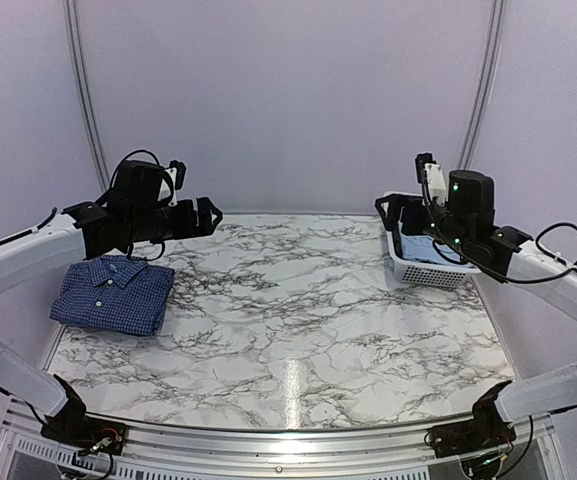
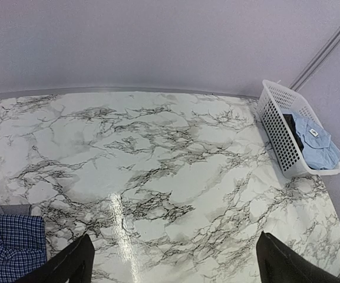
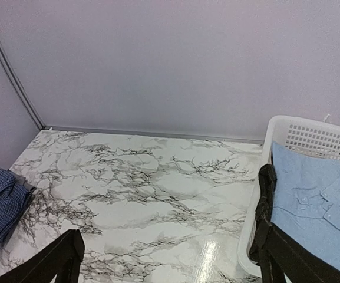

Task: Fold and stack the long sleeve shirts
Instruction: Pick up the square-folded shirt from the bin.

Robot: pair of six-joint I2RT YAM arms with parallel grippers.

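Two shirts are in view, well apart on opposite sides of the marble table [image 1: 298, 320]. The dark blue checked shirt [image 1: 113, 293] lies folded into a neat rectangle near the left edge, collar up and pointing toward the far side, flat on the tabletop. The light blue shirt [image 3: 317, 200] lies folded fairly flat inside the white basket [image 1: 423, 270], a perforated plastic one that stands at the far right of the table. A dark item [image 2: 291, 131] lies in the basket against its left wall, beside the light blue cloth; what it is cannot be told.

The left gripper [image 1: 206, 217] hangs in the air above the far left of the table, just beyond the checked shirt and pointing toward the middle. Its jaws are spread wide with nothing between them, and in the left wrist view only bare marble shows in the gap, with a corner of the checked shirt at the lower left.

The right gripper [image 1: 398, 215] hovers over the left rim of the basket, above the light blue shirt. Its jaws are likewise spread wide and carry nothing; in the right wrist view one jaw sits over the table and the other over the basket's near rim.
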